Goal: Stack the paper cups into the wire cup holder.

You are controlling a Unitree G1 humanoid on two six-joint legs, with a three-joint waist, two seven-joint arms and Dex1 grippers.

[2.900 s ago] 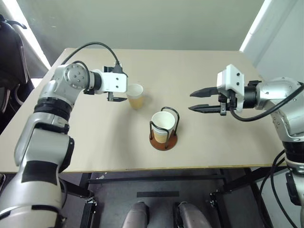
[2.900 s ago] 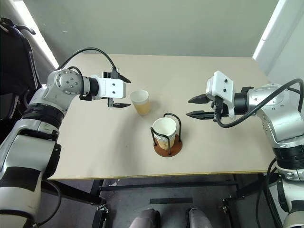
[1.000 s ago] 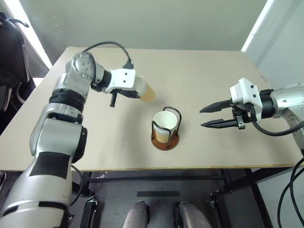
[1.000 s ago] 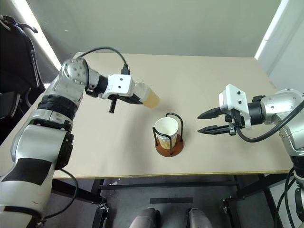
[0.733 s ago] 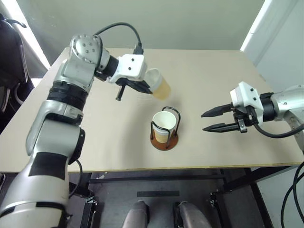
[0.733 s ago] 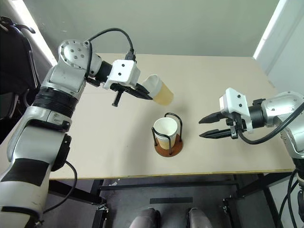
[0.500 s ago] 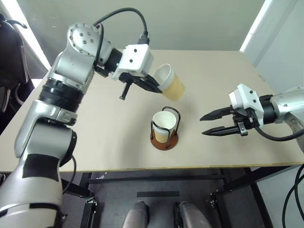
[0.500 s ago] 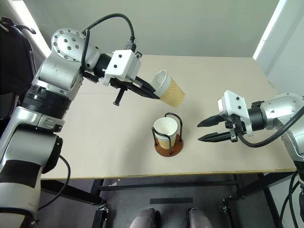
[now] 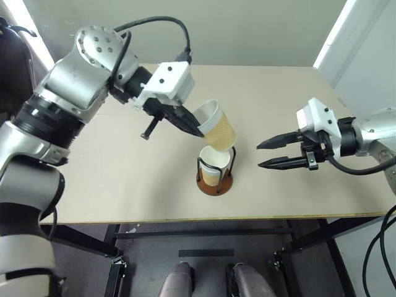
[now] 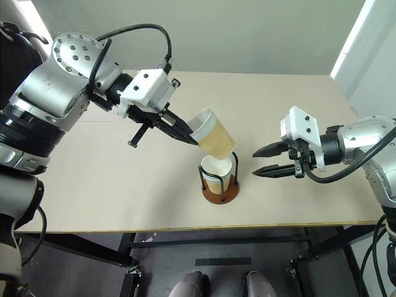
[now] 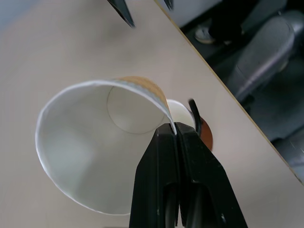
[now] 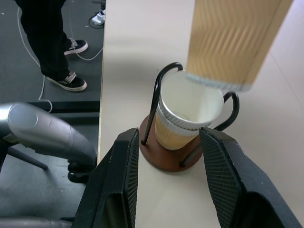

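Cup over holder
Left end effector (image 9: 197,129) pinches paper cup (image 9: 218,127) rim, cup tilted, base aimed down-right just above, maybe touching, stacked cups (image 10: 217,171) in wire cup holder (image 10: 219,190); right end effector (image 10: 256,162) spread, beside.

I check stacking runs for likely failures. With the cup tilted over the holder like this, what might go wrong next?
The left gripper pinches only the rim of the carried cup, which hangs tilted; released so, it may catch on the wire cup holder hoops or the stacked cups rather than nest. The pinch flattens the rim, so it might seat crooked. The right gripper waits open nearby and may get bumped.
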